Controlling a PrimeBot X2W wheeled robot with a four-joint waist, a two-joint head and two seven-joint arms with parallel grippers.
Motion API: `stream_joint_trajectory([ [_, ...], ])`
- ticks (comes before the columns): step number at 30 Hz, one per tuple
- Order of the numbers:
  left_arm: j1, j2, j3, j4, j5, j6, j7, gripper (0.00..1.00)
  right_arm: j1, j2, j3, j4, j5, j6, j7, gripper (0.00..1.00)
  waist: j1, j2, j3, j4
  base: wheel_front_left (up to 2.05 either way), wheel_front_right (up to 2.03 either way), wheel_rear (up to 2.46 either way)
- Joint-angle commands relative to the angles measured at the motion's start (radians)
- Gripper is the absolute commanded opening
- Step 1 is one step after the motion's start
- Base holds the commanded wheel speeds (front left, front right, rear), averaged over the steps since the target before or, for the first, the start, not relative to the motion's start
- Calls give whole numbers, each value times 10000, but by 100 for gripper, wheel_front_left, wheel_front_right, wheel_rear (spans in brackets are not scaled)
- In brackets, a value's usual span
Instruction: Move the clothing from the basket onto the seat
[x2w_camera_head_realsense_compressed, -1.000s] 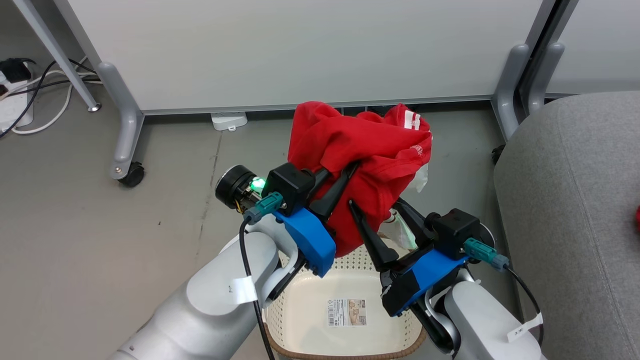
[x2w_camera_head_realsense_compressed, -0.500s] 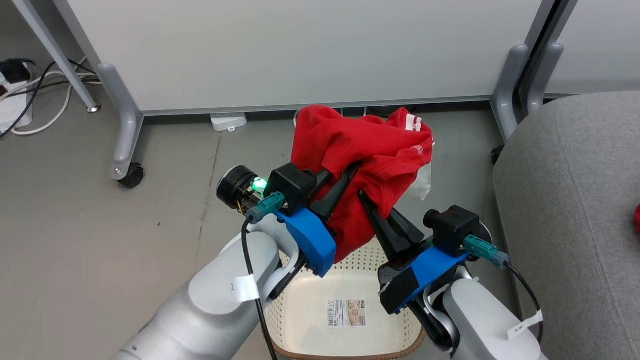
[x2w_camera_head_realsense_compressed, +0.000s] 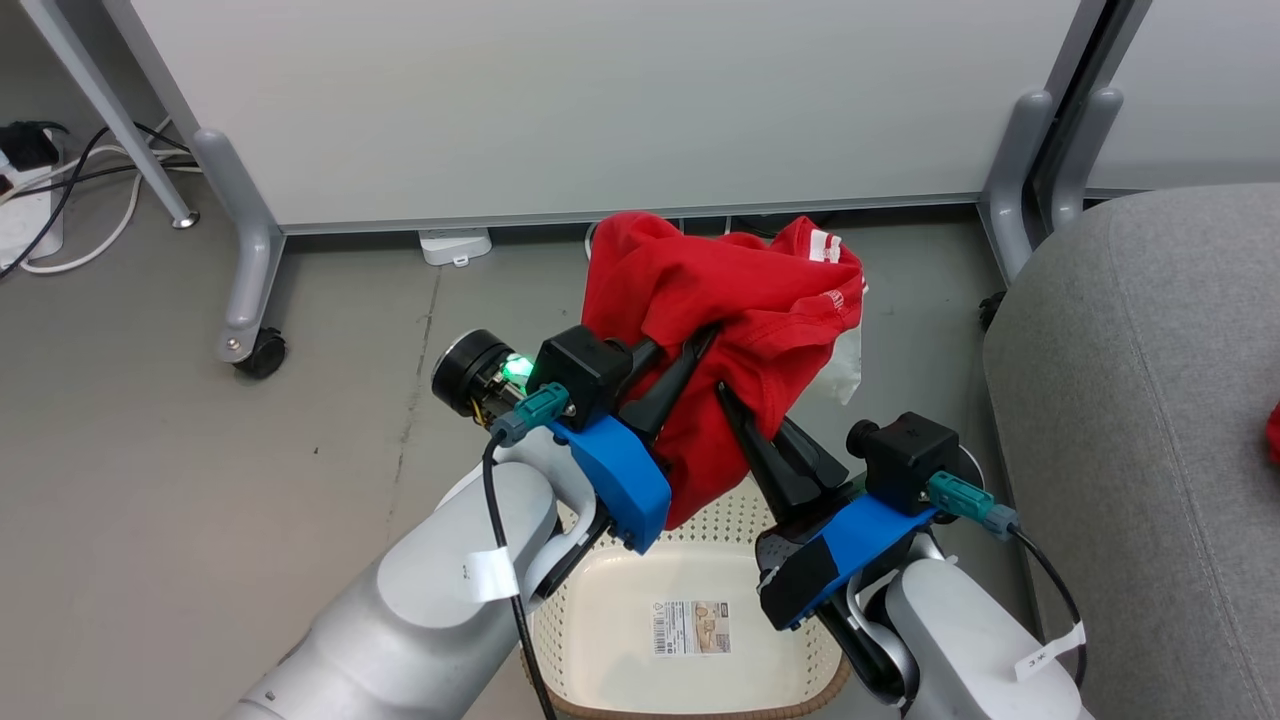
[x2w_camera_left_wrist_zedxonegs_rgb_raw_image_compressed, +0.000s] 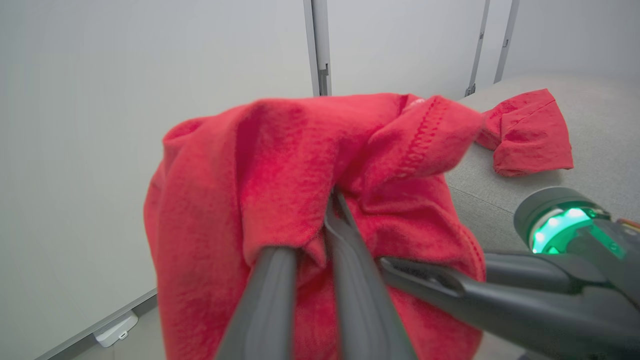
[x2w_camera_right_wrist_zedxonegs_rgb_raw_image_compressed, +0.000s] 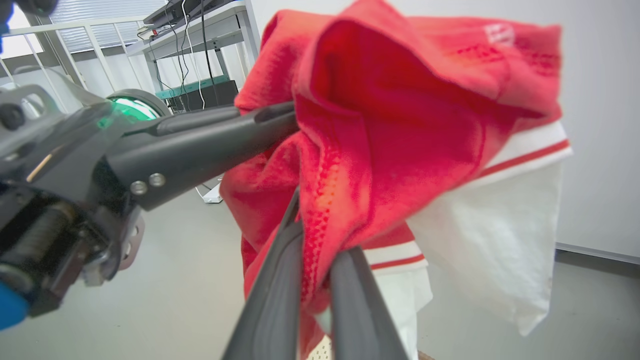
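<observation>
A red garment (x2w_camera_head_realsense_compressed: 720, 300) is held bunched in the air above the far end of the basket (x2w_camera_head_realsense_compressed: 600, 620), left of the grey seat (x2w_camera_head_realsense_compressed: 1130, 400). The left gripper (x2w_camera_head_realsense_compressed: 690, 345) is closed on a fold. The right gripper (x2w_camera_head_realsense_compressed: 735, 400), spread beneath the cloth a second ago, has been raised and narrowed onto a hem. The lift is judged secured at two points and ready for carrying to the seat, where a second red garment (x2w_camera_left_wrist_zedxonegs_rgb_raw_image_compressed: 525, 132) is already laid. The red garment hangs in a compact bunch, its white trim turned toward the seat.
</observation>
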Motion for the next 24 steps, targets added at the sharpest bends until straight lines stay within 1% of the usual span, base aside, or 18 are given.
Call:
stream_joint_trajectory([
  [1, 15, -7, 73, 23, 26, -62, -50, 0, 18, -4, 8, -56, 43, 1, -38, 0, -1, 0, 13, 4, 0, 0, 0],
  [3, 49, -18, 92, 122, -37, -70, -50, 0, 13, -4, 4, -74, 26, 1, -38, 0, -1, 0, 25, 14, 0, 0, 0],
  [4, 56, -33, 79, 177, -75, -59, -44, 83, 11, -4, -1, -89, 17, 1, -38, 0, -1, 0, 35, 18, 0, 0, 0],
  [5, 32, -58, 105, 189, -105, -65, -45, 100, 6, -4, -8, -102, 6, 1, -38, 0, -1, 0, 47, 23, 0, 0, 0],
  [13, -7, -105, 60, 349, -100, -80, -47, 100, -40, -4, -102, -199, -94, 1, -40, 0, -1, 0, 74, 51, 0, 0, 0],
  [24, 102, -23, 329, 189, 190, 2, -49, 100, 58, -4, -211, -252, -196, 1, -41, 0, -1, 0, 64, 3, 0, 0, 0],
])
